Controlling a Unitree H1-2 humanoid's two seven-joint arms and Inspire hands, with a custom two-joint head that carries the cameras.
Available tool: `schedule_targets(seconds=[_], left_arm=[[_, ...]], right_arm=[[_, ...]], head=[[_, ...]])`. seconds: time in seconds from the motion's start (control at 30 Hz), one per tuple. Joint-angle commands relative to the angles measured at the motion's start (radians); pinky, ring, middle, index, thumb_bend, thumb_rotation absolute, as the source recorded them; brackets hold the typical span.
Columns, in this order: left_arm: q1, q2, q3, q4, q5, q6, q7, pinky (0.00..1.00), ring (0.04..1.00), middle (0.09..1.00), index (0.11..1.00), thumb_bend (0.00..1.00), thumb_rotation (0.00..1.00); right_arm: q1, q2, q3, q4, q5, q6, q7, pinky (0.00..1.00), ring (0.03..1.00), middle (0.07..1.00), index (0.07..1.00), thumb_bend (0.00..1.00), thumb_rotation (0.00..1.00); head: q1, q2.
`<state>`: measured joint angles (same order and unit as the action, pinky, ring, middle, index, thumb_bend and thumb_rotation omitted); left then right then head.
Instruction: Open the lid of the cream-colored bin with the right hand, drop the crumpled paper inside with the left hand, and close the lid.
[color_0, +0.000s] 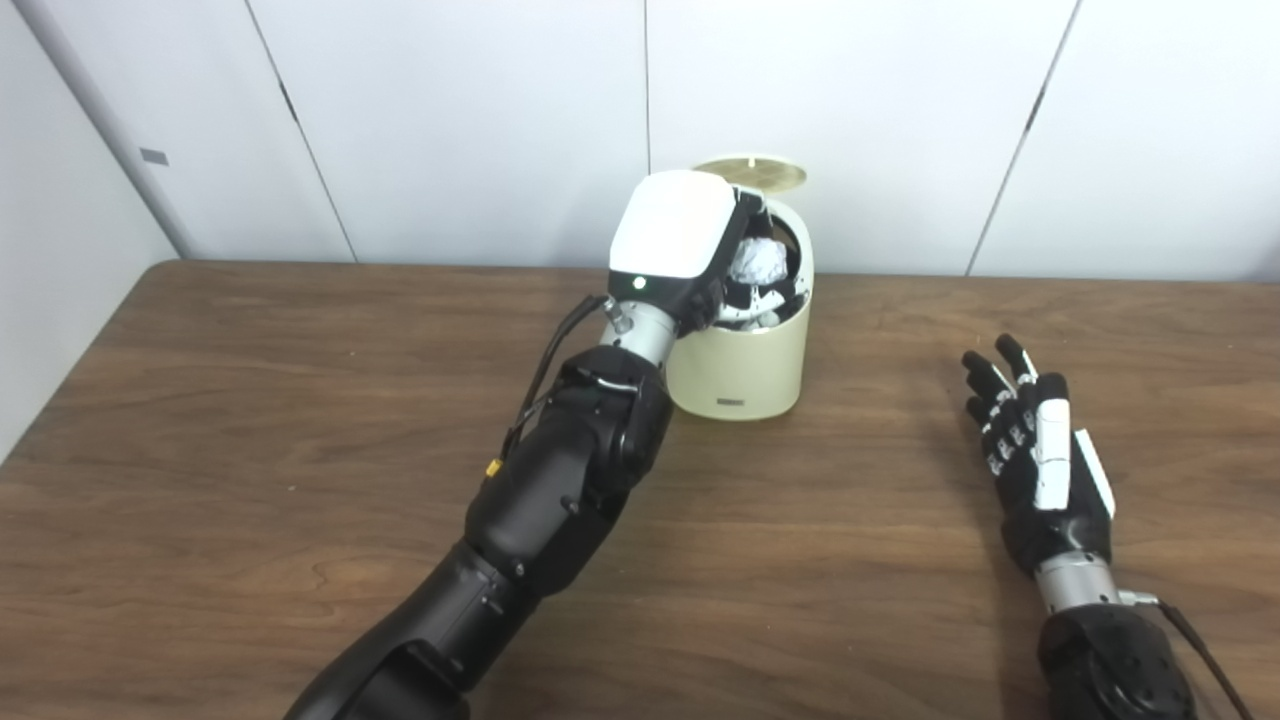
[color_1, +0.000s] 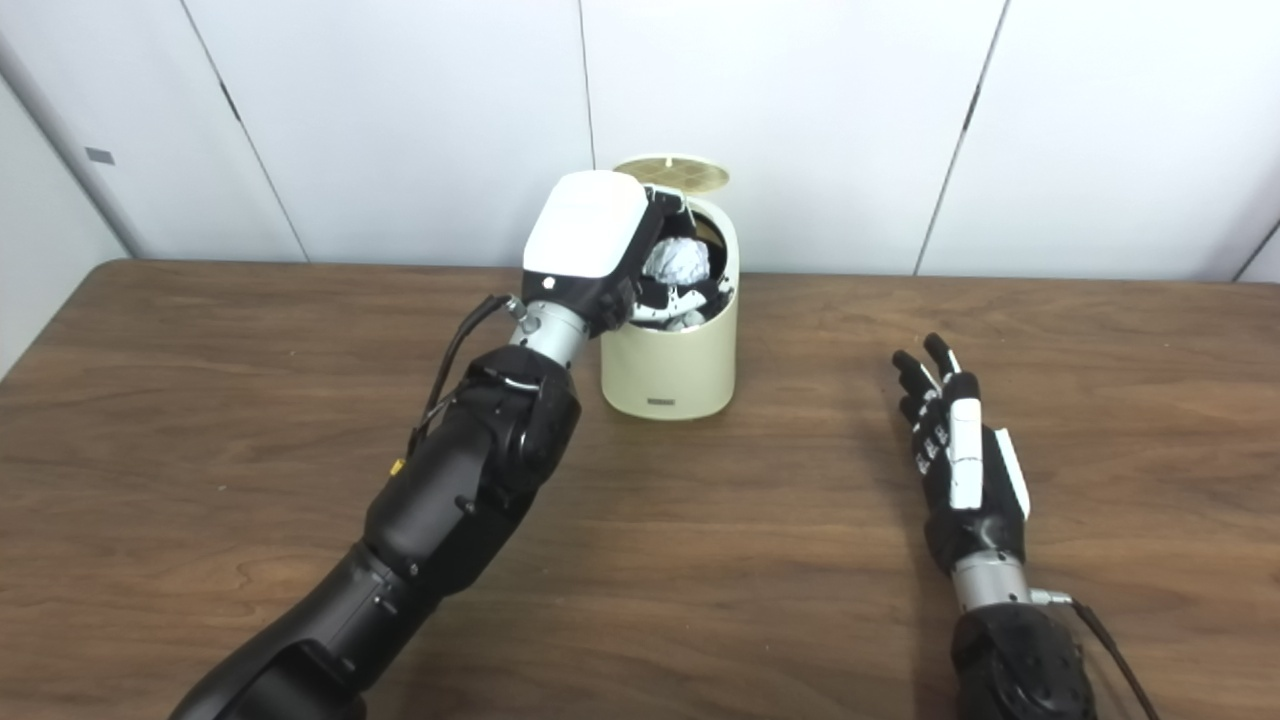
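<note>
The cream-colored bin (color_0: 740, 370) stands at the back middle of the table, its round lid (color_0: 752, 172) tipped up and open behind it. My left hand (color_0: 685, 245) hovers over the bin's mouth, fingers curled down into the opening around the crumpled white paper (color_0: 758, 262), which sits at the rim level inside the bin. My right hand (color_0: 1040, 455) rests on the table well to the right of the bin, fingers stretched out and apart, holding nothing.
The brown wooden table (color_0: 250, 420) stretches wide to the left and in front of the bin. White wall panels (color_0: 450, 120) rise just behind the bin. My left forearm (color_0: 560, 480) crosses the table's middle diagonally.
</note>
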<state>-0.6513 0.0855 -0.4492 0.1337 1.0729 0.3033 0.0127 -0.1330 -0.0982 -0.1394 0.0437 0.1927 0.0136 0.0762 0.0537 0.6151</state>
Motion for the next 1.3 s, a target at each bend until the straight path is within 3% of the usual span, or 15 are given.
schedule_targets(seconds=[0.0, 0.03, 0.13, 0.23, 0.37, 0.77, 0.83, 0.9, 0.97, 1.0, 1.1, 1.27], left_arm=[[-0.033, 0.017, 0.003, -0.014, 0.040, 0.033, -0.020, 0.45, 0.566, 0.558, 0.587, 0.70, 0.00], [-0.033, 0.016, 0.002, -0.014, 0.050, 0.039, -0.024, 0.47, 0.580, 0.611, 0.644, 0.82, 0.01], [-0.030, 0.012, 0.004, -0.017, 0.068, 0.057, -0.054, 0.54, 0.663, 0.714, 0.715, 0.91, 0.09], [-0.026, 0.011, 0.006, -0.020, 0.061, 0.063, -0.070, 0.63, 0.760, 0.793, 0.757, 0.93, 0.13], [-0.026, 0.012, 0.007, -0.015, 0.062, 0.057, -0.060, 0.70, 0.804, 0.824, 0.782, 0.94, 0.16], [-0.018, 0.006, 0.019, -0.019, 0.045, 0.047, -0.054, 0.69, 0.796, 0.820, 0.765, 0.92, 0.11], [-0.014, -0.002, 0.031, -0.021, 0.022, 0.040, -0.042, 0.65, 0.759, 0.789, 0.740, 0.90, 0.05], [-0.007, -0.012, 0.049, -0.023, -0.018, 0.024, -0.018, 0.57, 0.670, 0.697, 0.651, 0.82, 0.01], [-0.002, -0.020, 0.064, -0.022, -0.054, 0.002, 0.012, 0.48, 0.608, 0.639, 0.523, 0.55, 0.01], [0.002, -0.027, 0.076, -0.020, -0.075, -0.008, 0.029, 0.42, 0.569, 0.624, 0.496, 0.50, 0.00], [0.012, -0.039, 0.098, -0.017, -0.117, -0.043, 0.076, 0.31, 0.477, 0.596, 0.457, 0.47, 0.00], [0.021, -0.041, 0.105, -0.017, -0.134, -0.080, 0.136, 0.30, 0.447, 0.577, 0.473, 0.46, 0.00]], right_arm=[[-0.010, -0.012, -0.003, 0.011, 0.009, -0.030, 0.013, 0.98, 0.961, 0.900, 0.958, 0.60, 1.00], [-0.010, -0.013, -0.002, 0.012, 0.010, -0.030, 0.014, 0.98, 0.962, 0.901, 0.958, 0.60, 1.00], [-0.011, -0.015, -0.002, 0.016, 0.011, -0.031, 0.016, 0.98, 0.960, 0.903, 0.961, 0.60, 1.00], [-0.014, -0.016, -0.003, 0.024, 0.016, -0.032, 0.018, 0.99, 0.957, 0.901, 0.962, 0.60, 1.00], [-0.018, -0.020, 0.000, 0.039, 0.014, -0.042, 0.017, 0.99, 0.952, 0.897, 0.959, 0.61, 1.00], [-0.011, -0.023, 0.009, 0.014, 0.017, -0.019, 0.015, 0.98, 0.950, 0.898, 0.955, 0.61, 1.00], [-0.010, -0.023, 0.008, 0.015, 0.018, -0.019, 0.015, 0.99, 0.951, 0.897, 0.955, 0.60, 1.00], [-0.010, -0.025, 0.009, 0.015, 0.016, -0.021, 0.014, 0.99, 0.954, 0.899, 0.957, 0.60, 1.00], [-0.011, -0.028, 0.010, 0.022, 0.016, -0.028, 0.018, 1.00, 0.957, 0.901, 0.961, 0.60, 1.00], [-0.011, -0.030, 0.009, 0.028, 0.016, -0.032, 0.020, 1.00, 0.960, 0.903, 0.964, 0.60, 1.00], [-0.012, -0.030, 0.006, 0.033, 0.024, -0.031, 0.022, 0.99, 0.954, 0.900, 0.963, 0.60, 1.00], [-0.008, -0.035, 0.011, 0.029, 0.018, -0.031, 0.024, 0.99, 0.951, 0.903, 0.963, 0.60, 1.00]], head=[[0.001, -0.002], [0.001, -0.002], [0.000, -0.004], [0.000, -0.004], [0.000, -0.007], [0.003, -0.007], [0.003, -0.006], [0.003, -0.005], [0.004, -0.005], [0.004, -0.005], [0.008, -0.005], [0.010, -0.005]])
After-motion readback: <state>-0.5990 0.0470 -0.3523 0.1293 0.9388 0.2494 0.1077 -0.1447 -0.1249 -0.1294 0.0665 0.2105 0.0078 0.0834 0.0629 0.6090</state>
